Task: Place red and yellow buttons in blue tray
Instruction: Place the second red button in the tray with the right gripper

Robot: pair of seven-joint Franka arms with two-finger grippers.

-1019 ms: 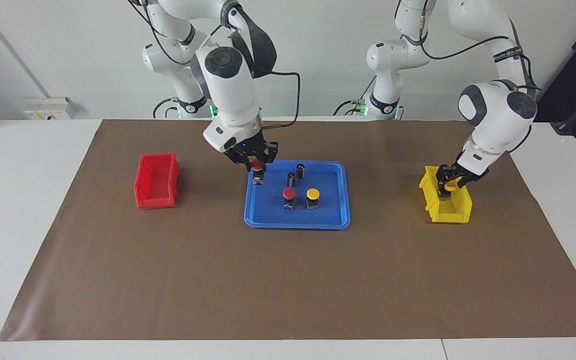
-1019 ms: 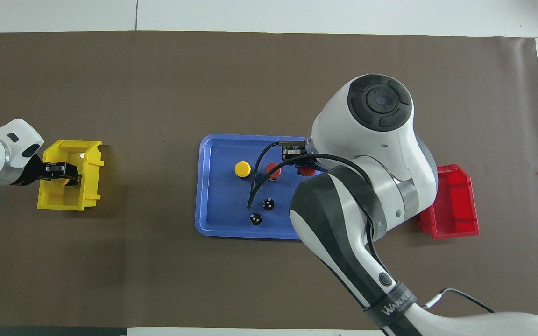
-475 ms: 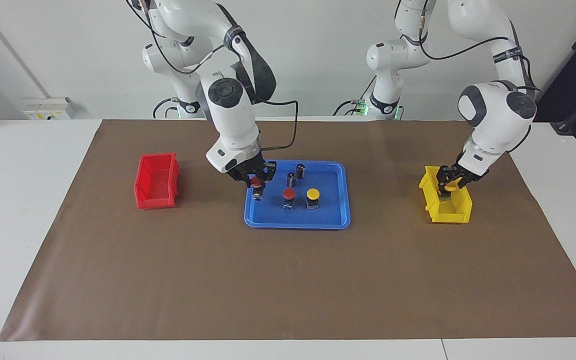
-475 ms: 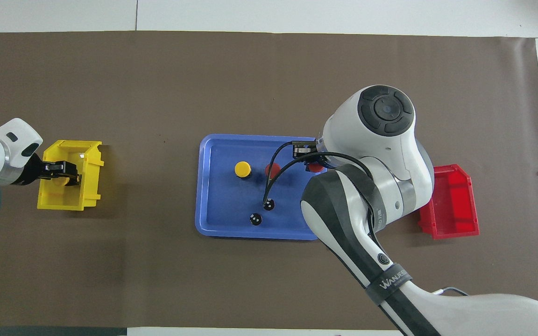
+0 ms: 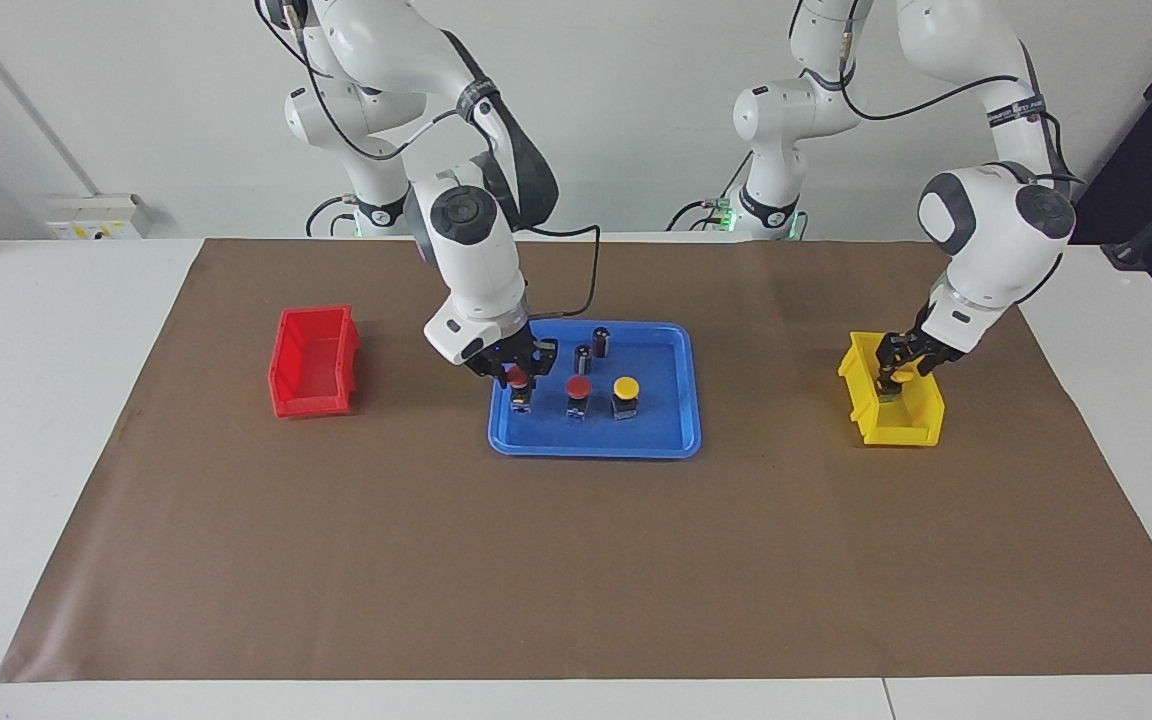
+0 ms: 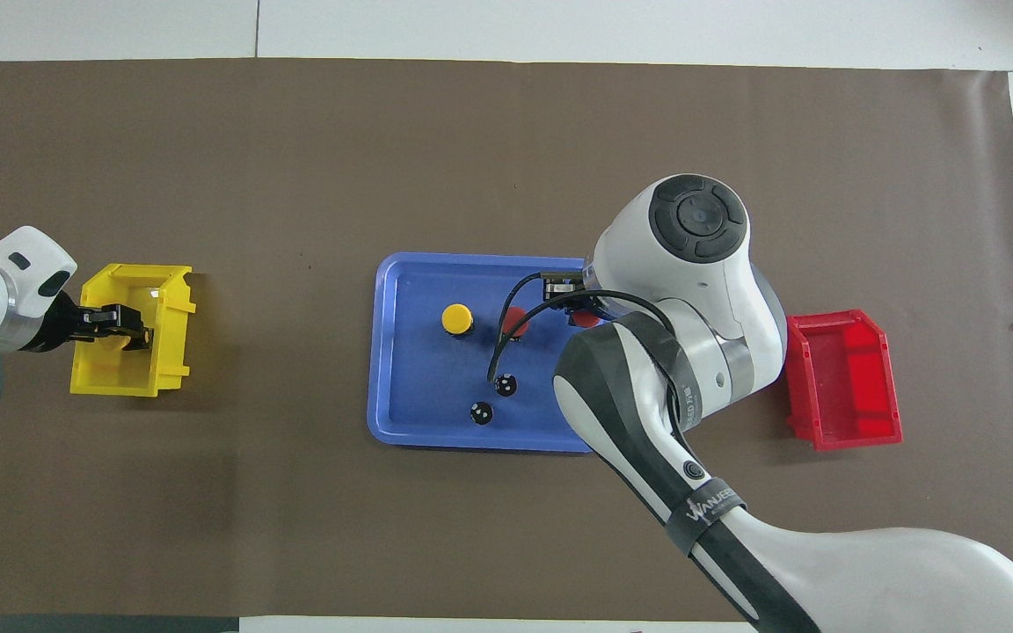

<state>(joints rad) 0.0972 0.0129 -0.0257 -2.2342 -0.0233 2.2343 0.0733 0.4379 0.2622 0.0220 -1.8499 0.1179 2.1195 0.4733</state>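
Observation:
The blue tray (image 5: 658, 425) (image 6: 419, 387) lies mid-table. Standing in it are a red button (image 5: 578, 387) (image 6: 515, 322) and a yellow button (image 5: 626, 387) (image 6: 456, 318). My right gripper (image 5: 517, 380) is shut on a second red button (image 5: 516, 376) (image 6: 584, 319), low inside the tray at the end toward the red bin, in line with the other two. I cannot tell if its base touches the floor. My left gripper (image 5: 897, 377) (image 6: 126, 338) reaches into the yellow bin (image 5: 911, 420) (image 6: 171, 330), part open at a yellow button (image 5: 898, 373) there.
Two dark cylinders (image 5: 601, 340) (image 6: 506, 384) without coloured caps stand in the tray, nearer to the robots than the buttons. A red bin (image 5: 313, 360) (image 6: 849, 378) sits toward the right arm's end of the brown mat. The right arm hides that end of the tray from above.
My right gripper has come down with the red button, from above the tray's rim to low inside it beside the other red button. The left gripper has stayed in the yellow bin.

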